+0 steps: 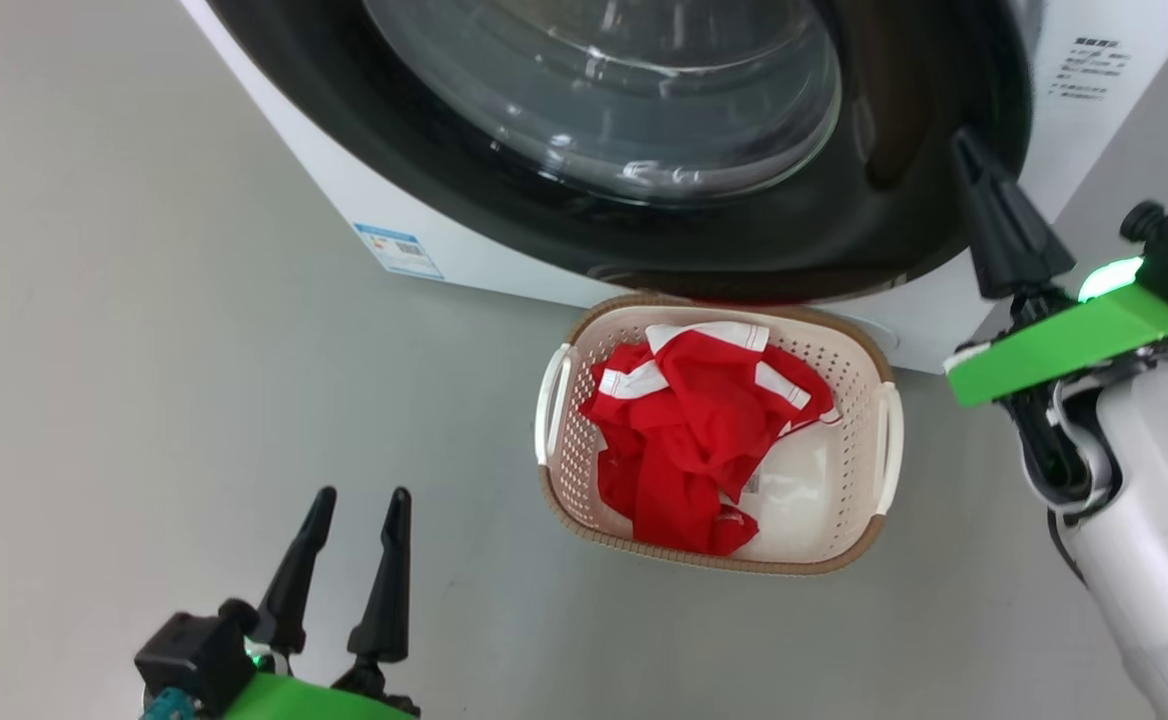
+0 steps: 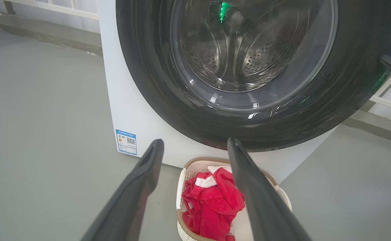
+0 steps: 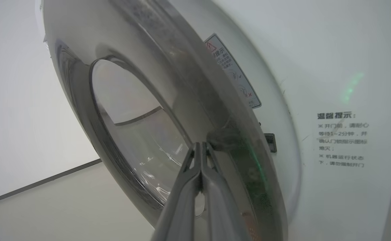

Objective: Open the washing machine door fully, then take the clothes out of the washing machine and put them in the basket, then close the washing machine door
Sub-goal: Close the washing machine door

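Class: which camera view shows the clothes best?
Head view: it looks down into the basket, so the clothes show whole. Left wrist view: a dark finger covers part. Right wrist view faces the washing machine door.

The basket (image 1: 566, 465) sits on the floor (image 1: 144, 400) just before the washing machine (image 1: 344, 190), below the washing machine door (image 1: 894, 170); the clothes (image 1: 689, 430) lie in the basket, mostly toward its left side

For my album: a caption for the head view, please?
Red clothes lie in the basket below the washing machine door; shut right gripper at its rim.
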